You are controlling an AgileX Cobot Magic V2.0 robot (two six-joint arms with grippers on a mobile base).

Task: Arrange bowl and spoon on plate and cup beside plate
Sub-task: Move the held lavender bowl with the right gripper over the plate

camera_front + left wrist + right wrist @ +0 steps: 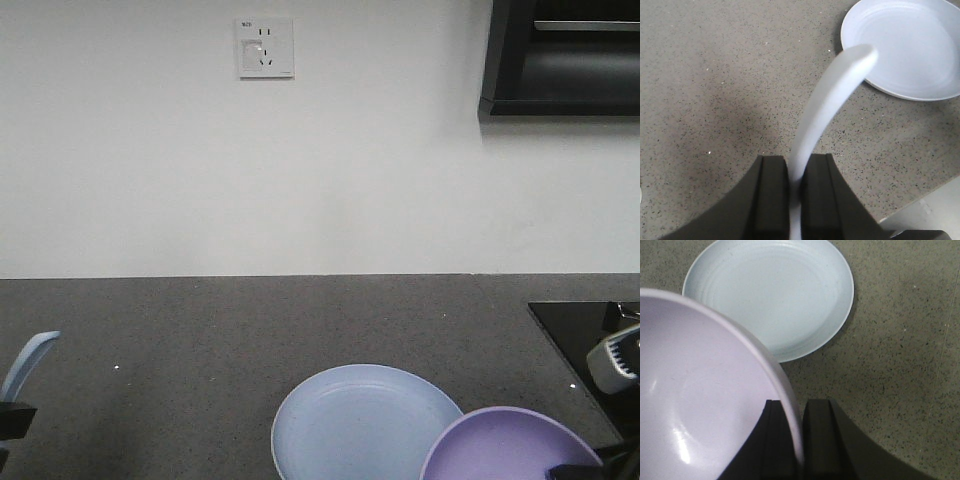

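Far left, the left gripper (796, 170) has its two black fingers pressed against the spoon (832, 100), pinching it low down. The pale blue, matte handle rises out of the jaws in a smooth curve to a rounded tip. The scoop is out of sight below the fingers. From the front, only that handle pokes up at the left edge, above the speckled dark grey counter (200, 330) and well apart from the other dishes.

Moving right, the plate (350, 425) lies flat on the counter near the front edge. It is round, shallow and pale blue, with a raised rim and faint rings around its floor. Nothing lies on it.

Just right of it is the bowl (695, 390), lavender-purple and glossy, with bright glints low on its inner wall. It is narrower than the plate and is tipped so its inside faces the front camera. The right gripper (799, 415) clamps the bowl's rim, one finger inside the wall and one outside. Seen from the front, the bowl's edge overlaps the plate's right rim; whether they touch I cannot tell.

On the wall behind are a white socket (265, 47) and, at the upper right, a dark cabinet (560, 60).
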